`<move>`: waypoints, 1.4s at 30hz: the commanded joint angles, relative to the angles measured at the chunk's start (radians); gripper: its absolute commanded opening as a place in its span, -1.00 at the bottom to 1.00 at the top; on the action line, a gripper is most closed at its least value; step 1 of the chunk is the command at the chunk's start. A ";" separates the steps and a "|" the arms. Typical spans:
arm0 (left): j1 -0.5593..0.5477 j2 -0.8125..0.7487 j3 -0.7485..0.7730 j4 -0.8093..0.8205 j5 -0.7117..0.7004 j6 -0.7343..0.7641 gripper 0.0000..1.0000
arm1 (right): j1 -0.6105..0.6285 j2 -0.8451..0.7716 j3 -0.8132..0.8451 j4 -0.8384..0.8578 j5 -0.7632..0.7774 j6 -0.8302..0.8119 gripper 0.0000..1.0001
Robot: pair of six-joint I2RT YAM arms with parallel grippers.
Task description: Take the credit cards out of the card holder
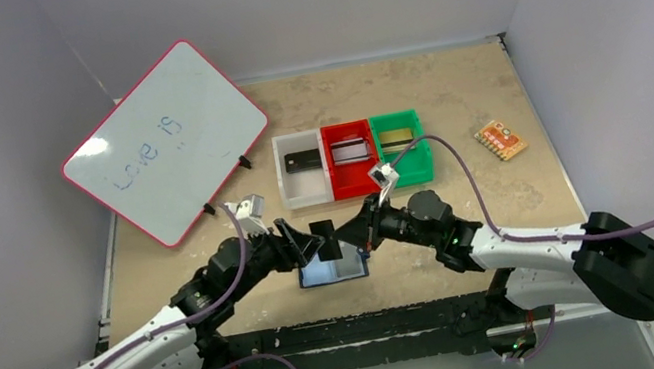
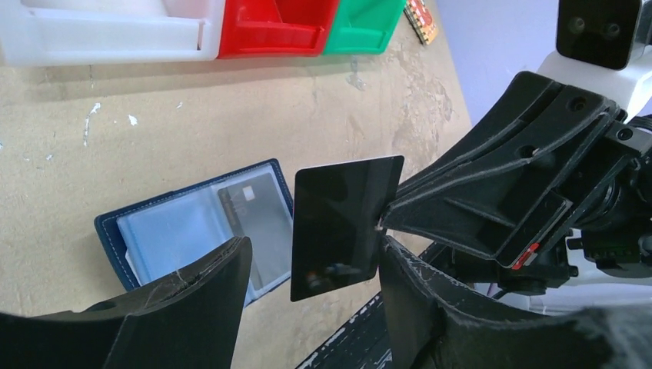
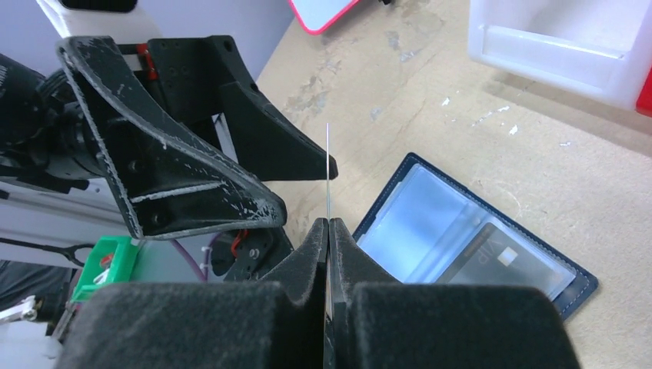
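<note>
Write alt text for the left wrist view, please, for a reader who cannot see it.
The right gripper pinches a black card by its edge, upright between the open fingers of the left gripper. Behind it the navy card holder lies open on the table, another dark card in its sleeve; white, red and green bins stand beyond.

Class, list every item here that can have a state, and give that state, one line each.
Navy-blue folding card holder: open, lying flat.
Dark card in its clear sleeve: tucked in, not yet removed.
Black flat plastic card: upright in mid-air, pinched at one edge.
Right gripper: shut on the black card.
Left gripper: open, fingers either side of the card.
</note>
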 commanded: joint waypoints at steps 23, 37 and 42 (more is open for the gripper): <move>0.159 -0.022 -0.028 0.295 0.418 0.016 -0.22 | -0.024 -0.048 -0.006 0.182 -0.144 0.087 -1.00; 0.191 -0.036 -0.055 0.447 0.507 -0.048 -1.00 | -0.064 -0.007 -0.011 0.276 -0.222 0.146 -0.89; 0.192 -0.025 -0.061 0.515 0.529 -0.075 -1.00 | -0.068 0.013 -0.010 0.328 -0.237 0.176 -0.52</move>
